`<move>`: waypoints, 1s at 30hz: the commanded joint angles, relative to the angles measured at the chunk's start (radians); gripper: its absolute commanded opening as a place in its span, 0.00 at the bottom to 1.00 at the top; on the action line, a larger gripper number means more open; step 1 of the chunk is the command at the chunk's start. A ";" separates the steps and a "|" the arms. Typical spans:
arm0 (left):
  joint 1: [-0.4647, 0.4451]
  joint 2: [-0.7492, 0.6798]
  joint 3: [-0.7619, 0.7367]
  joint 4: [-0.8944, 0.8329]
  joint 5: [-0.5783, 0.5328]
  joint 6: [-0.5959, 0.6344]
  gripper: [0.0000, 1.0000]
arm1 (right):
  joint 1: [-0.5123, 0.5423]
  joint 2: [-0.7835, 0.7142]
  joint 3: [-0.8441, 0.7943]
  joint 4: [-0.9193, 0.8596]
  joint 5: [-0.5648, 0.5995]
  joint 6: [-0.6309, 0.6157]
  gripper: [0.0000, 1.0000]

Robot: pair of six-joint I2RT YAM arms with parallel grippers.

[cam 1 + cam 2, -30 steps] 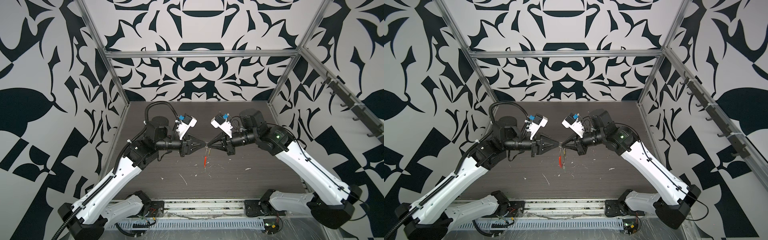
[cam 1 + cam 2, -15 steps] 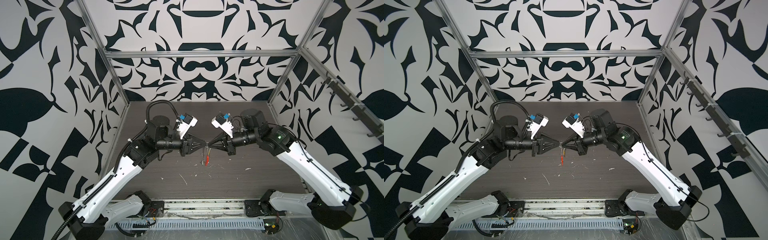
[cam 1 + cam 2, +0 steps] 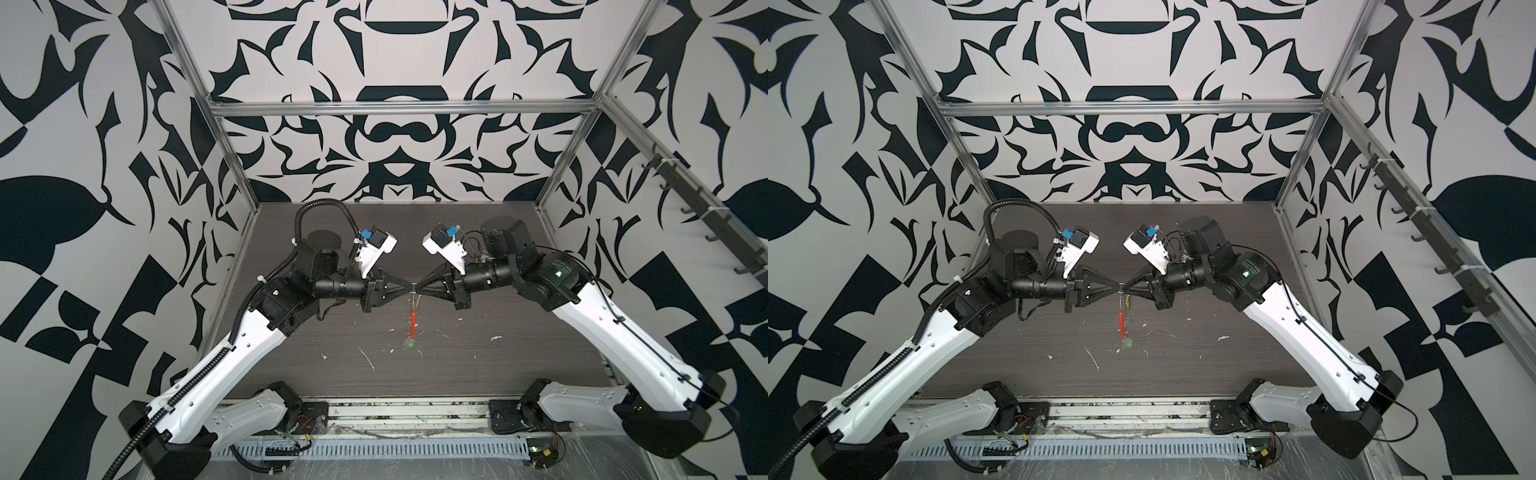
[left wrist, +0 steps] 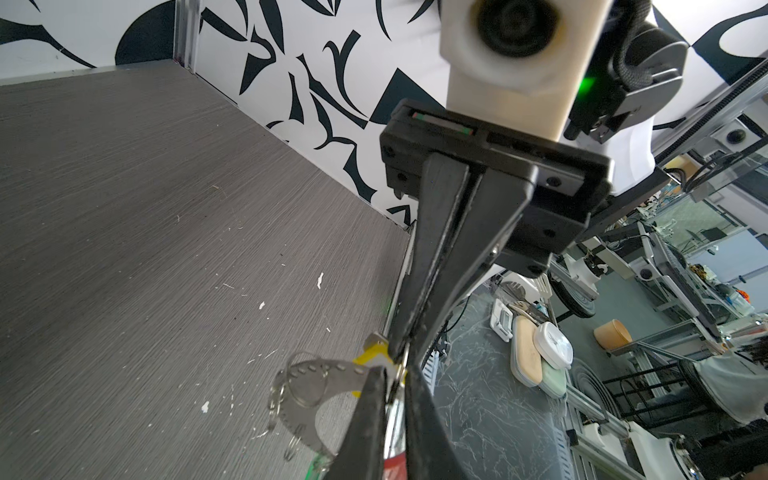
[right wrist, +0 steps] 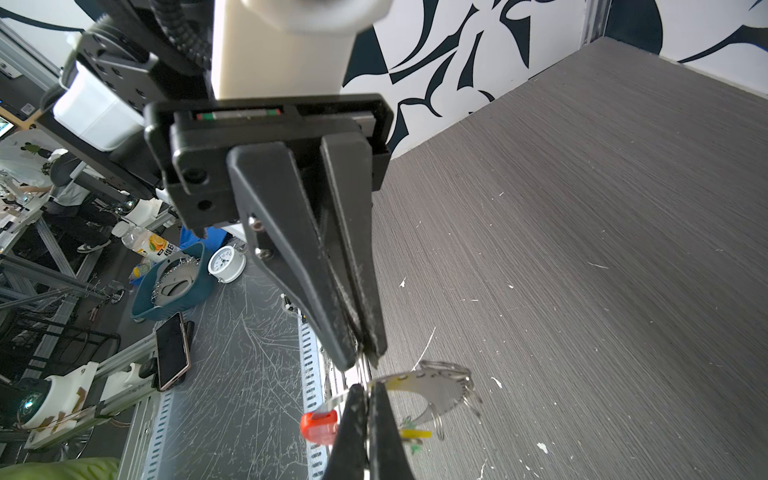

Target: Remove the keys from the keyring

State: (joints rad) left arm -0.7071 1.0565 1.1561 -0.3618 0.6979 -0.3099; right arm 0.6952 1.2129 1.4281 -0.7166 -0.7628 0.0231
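Both grippers meet tip to tip above the middle of the table. The keyring (image 4: 316,380) (image 5: 432,390), a thin grey holed hoop, hangs between them. It shows edge-on in both top views beside a red tag (image 3: 412,325) (image 3: 1122,325). My right gripper (image 5: 365,388) (image 3: 418,286) is shut on the hoop's edge. My left gripper (image 4: 392,374) (image 3: 409,286) is closing on the hoop's metal band from the opposite side. A yellow key (image 4: 365,358) (image 5: 417,434) hangs beside the right fingers. A green key (image 4: 316,459) (image 3: 410,344) dangles at the hoop's lower end.
White scraps (image 3: 368,357) and flecks are scattered over the dark wood-grain table (image 3: 540,332) below the hoop. Patterned walls with metal posts (image 3: 232,166) close in the back and both sides. A slotted rail (image 3: 395,449) runs along the front edge.
Both arms stay tip to tip in nearly the same place. The hanging keyring has swung a little and now hangs straighter.
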 commanded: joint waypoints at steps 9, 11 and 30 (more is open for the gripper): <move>0.002 0.016 0.014 0.056 0.043 -0.020 0.00 | 0.006 -0.008 0.032 0.084 0.006 0.024 0.00; 0.001 0.005 -0.007 0.101 0.019 -0.043 0.00 | 0.005 -0.018 0.019 0.119 0.014 0.042 0.00; 0.001 -0.196 -0.331 0.769 -0.215 -0.231 0.00 | 0.022 -0.281 -0.438 0.838 0.315 0.257 0.47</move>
State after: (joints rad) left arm -0.7055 0.8658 0.8265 0.2893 0.4908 -0.5095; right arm 0.7082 0.9340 1.0023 -0.0425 -0.4961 0.2420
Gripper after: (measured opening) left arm 0.041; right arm 0.470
